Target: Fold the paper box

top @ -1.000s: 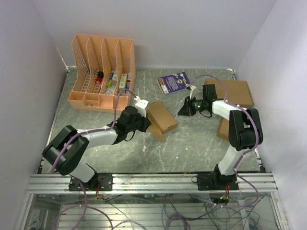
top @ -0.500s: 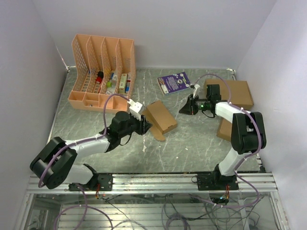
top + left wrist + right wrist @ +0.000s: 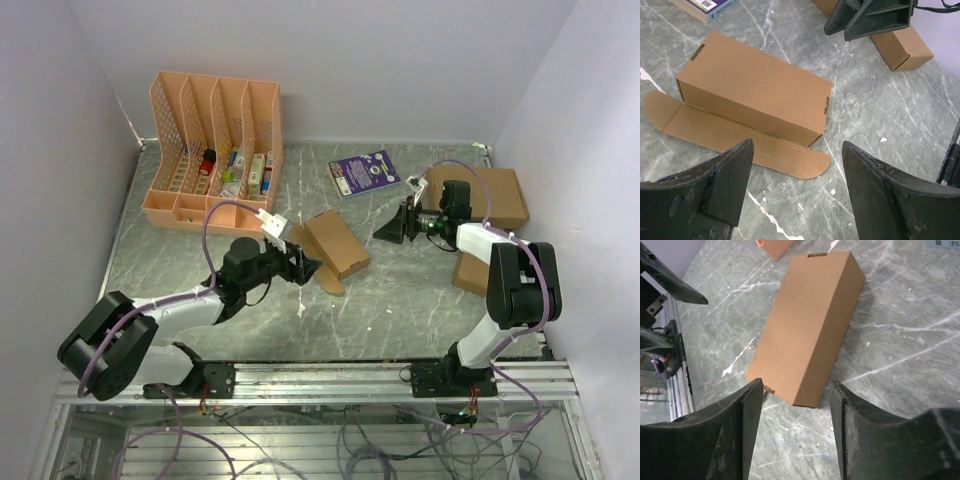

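The paper box [image 3: 337, 243] is a slim brown carton lying flat on the marble table, closed up, with one long flap [image 3: 745, 145] spread out on the table along its near side. My left gripper [image 3: 306, 268] hovers just left of the box, jaws wide open and empty [image 3: 797, 149]. My right gripper [image 3: 389, 231] sits to the right of the box, open with nothing in it [image 3: 796, 385], apart from the carton's end [image 3: 810, 325]. The left wrist view shows the right gripper [image 3: 870, 20] beyond the box.
A peach file organizer [image 3: 215, 150] stands at the back left. A purple book [image 3: 362, 172] lies behind the box. A wide flat cardboard box [image 3: 490, 195] and a second small carton [image 3: 466, 270] are at the right, by the right arm.
Both grippers have opened. The left arm pulled back toward the lower left, and both grippers rose a little. The box stays on the table.
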### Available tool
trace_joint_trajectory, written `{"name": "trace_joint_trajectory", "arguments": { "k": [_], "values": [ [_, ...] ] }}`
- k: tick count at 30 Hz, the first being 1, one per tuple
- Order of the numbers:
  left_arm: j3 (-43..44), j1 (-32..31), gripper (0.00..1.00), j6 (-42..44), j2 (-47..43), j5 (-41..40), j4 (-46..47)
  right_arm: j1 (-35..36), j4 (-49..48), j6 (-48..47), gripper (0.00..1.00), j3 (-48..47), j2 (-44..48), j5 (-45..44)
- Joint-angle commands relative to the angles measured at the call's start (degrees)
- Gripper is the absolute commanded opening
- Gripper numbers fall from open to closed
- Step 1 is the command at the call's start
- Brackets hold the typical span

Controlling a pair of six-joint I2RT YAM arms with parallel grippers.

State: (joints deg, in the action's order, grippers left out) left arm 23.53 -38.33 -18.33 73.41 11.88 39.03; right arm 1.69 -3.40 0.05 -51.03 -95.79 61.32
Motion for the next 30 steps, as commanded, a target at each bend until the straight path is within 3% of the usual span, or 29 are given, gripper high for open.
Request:
{"name": "trace_joint_trajectory", "arguments": {
  "k": [1,8,15,18,30],
  "values": [
    [-0.06,0.64,0.82,0.40,1.21,4.10,4.61,-0.59,-3.66,2.96,0.57,0.42,0.35,4.45],
    [-1.66,0.37,0.80,6.64,1.30,8.38,6.47,-0.63,0.48,2.28,0.59,-2.03,-3.73,7.39],
    [-10.07,-7.07,0.82,22.68,-3.66,2.89,13.33,-0.38,1.85,3.35,0.57,-2.57,-7.83,6.46],
    [-10.60,-10.40,0.83,27.50,-4.23,0.14,11.97,-0.38,-0.64,6.91,0.56,-1.93,-9.10,7.02],
    [-8.85,-13.41,0.81,32.41,2.97,-2.92,13.74,1.44,1.88,6.41,0.59,-3.20,-11.51,8.21]
  ]
}}
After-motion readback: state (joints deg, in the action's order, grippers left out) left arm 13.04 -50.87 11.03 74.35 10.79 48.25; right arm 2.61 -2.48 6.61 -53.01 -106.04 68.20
